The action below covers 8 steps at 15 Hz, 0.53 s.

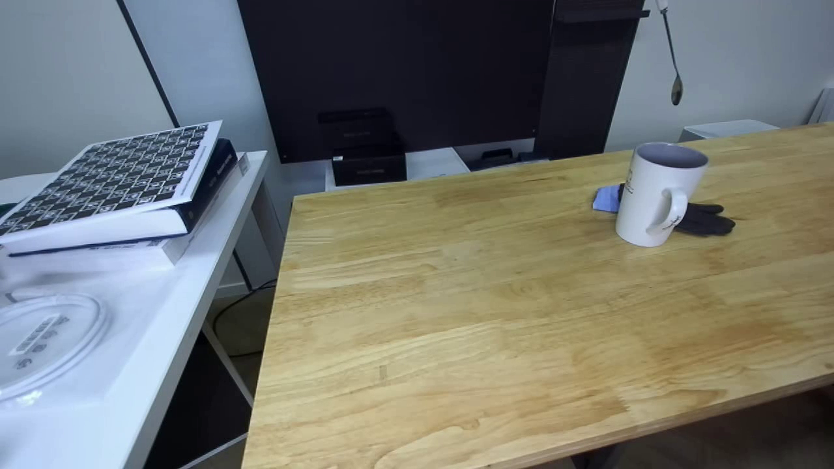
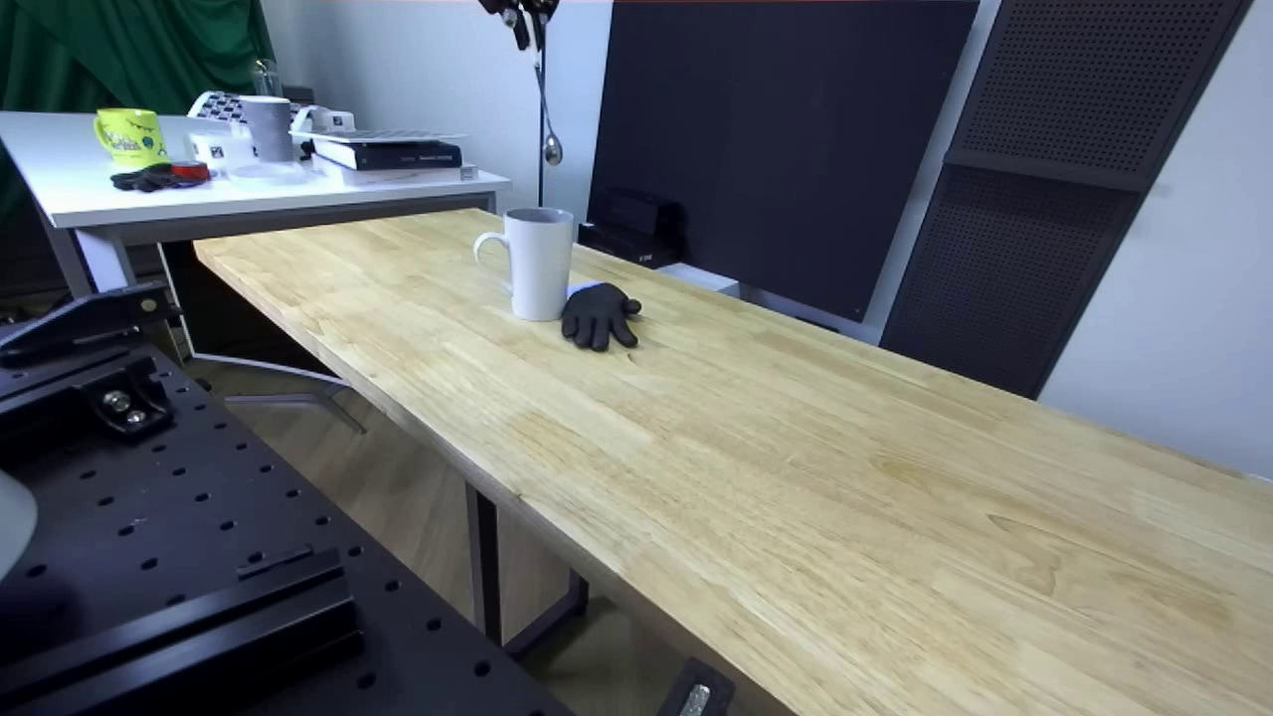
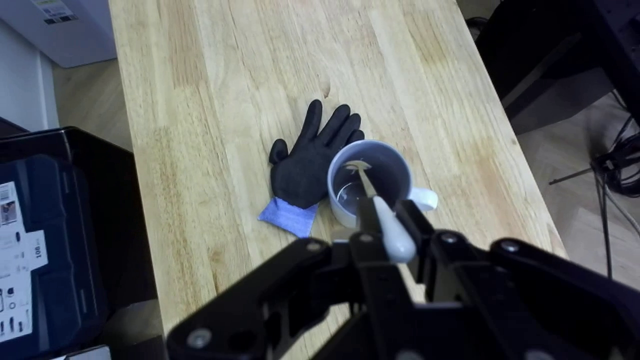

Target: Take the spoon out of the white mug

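In the wrist view, the gripper (image 3: 391, 212) grasps the spoon (image 3: 393, 232) by its white handle; ahead of the jaws stands the white mug (image 3: 387, 170), a black glove (image 3: 302, 177) beside it. In an exterior view, the spoon hangs beneath the gripper, well above the wooden table (image 2: 696, 418) and mug.

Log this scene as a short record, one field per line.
held: silvery spoon with white handle, bowl down
grip: black two-finger gripper, closed on the spoon
container: white cylindrical mug with loop handle, upright
spoon: in the air above the mug
neighbour: black glove with blue cuff, beside the mug; contact unclear
surface: light wooden table
status: spoon out, not set down
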Available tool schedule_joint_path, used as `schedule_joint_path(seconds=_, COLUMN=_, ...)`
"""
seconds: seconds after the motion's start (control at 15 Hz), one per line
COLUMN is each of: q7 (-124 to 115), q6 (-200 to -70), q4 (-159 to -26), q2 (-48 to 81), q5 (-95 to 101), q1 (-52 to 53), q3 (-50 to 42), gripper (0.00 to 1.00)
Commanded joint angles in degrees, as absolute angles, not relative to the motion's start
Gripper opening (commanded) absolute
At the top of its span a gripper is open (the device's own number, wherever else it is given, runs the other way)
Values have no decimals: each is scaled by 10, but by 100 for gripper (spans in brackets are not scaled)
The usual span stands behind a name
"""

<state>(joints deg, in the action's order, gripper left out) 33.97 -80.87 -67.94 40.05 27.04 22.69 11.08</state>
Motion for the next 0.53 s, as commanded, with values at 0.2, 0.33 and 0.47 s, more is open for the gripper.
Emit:
schedule_joint_path(seconds=0.2, q7=383, q6=-750, q4=-655, q2=392, q5=295, q1=262, q3=119, gripper=4)
schedule_joint_path(seconds=0.33, q7=396, q6=-716, q4=-663, q2=395, q5=300, q1=277, q3=118, gripper=4)
schedule_joint_path(seconds=0.47, q7=407, q6=-675, q4=-676, q2=398, q5=313, q1=291, q3=114, gripper=4)
